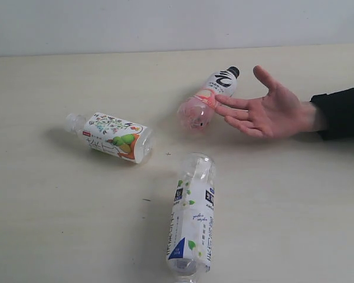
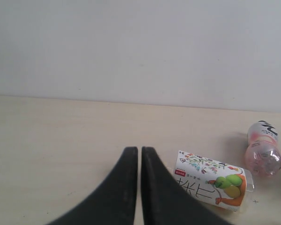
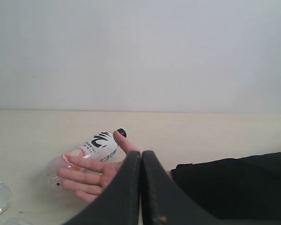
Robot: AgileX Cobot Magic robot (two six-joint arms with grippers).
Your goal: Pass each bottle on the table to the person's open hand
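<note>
Lying on their sides on the pale wood-grain table (image 1: 53, 236) are three clear plastic drink bottles. Item one, the pink-peach bottle (image 1: 207, 97), sits right of centre, its black cap pointing toward the far edge. Its side is at the fingertips of the person's open hand (image 1: 271, 112); actual contact cannot be told. The hand reaches in from the right, palm showing, fingers spread, thumb raised, with a black sleeve at the wrist. Item two, the fruit-and-flower bottle (image 1: 113, 137), lies on the left of the table, its clear neck pointing left, well apart from the hand. Item three, the white leafy bottle (image 1: 193, 218), lies lengthwise toward the near edge, its lower end cut off by the frame. In the left wrist view the left gripper (image 2: 139, 151) has its black jaws pressed together with nothing between them; the fruit-and-flower bottle lies just beside them and the pink-peach bottle farther off. In the right wrist view the right gripper (image 3: 141, 153) is likewise clenched on nothing, with the open hand and pink-peach bottle beyond it.
</note>
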